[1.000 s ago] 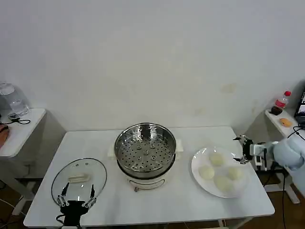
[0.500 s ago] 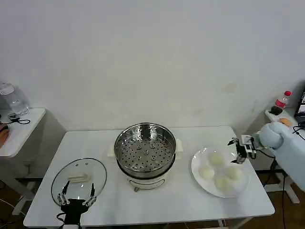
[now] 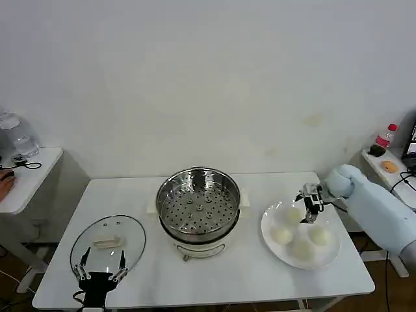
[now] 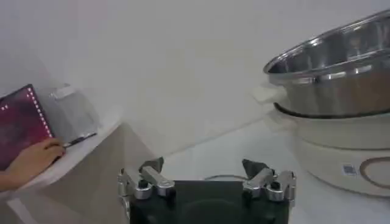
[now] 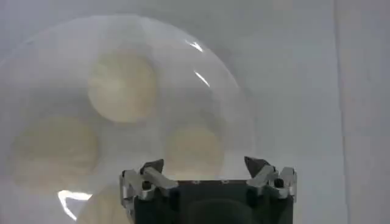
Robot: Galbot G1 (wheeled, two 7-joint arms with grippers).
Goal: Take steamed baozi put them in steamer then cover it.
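Note:
The steel steamer [image 3: 198, 205] sits on its cream pot base in the middle of the table, its perforated basket empty; its rim [image 4: 335, 61] also shows in the left wrist view. Several steamed baozi [image 3: 281, 235] lie on a white plate [image 3: 266, 221] to its right. My right gripper [image 3: 311, 203] hovers open above the plate's back edge, by the rear baozi [image 3: 294, 214]. In the right wrist view one baozi [image 5: 194, 149] lies just ahead of the open right gripper [image 5: 204, 167]. The glass cover [image 3: 107, 242] lies flat at the front left. My left gripper [image 3: 101, 270] [image 4: 204, 170] waits open over its near edge.
A side table with a water jug [image 3: 16, 136] stands at the far left. Another small table with a red-capped bottle [image 3: 385, 136] stands at the far right. A white wall closes the back. Bare tabletop lies in front of the steamer.
My right arm has swung in from the table's right edge to above the plate. The left arm, cover, steamer and baozi have stayed put.

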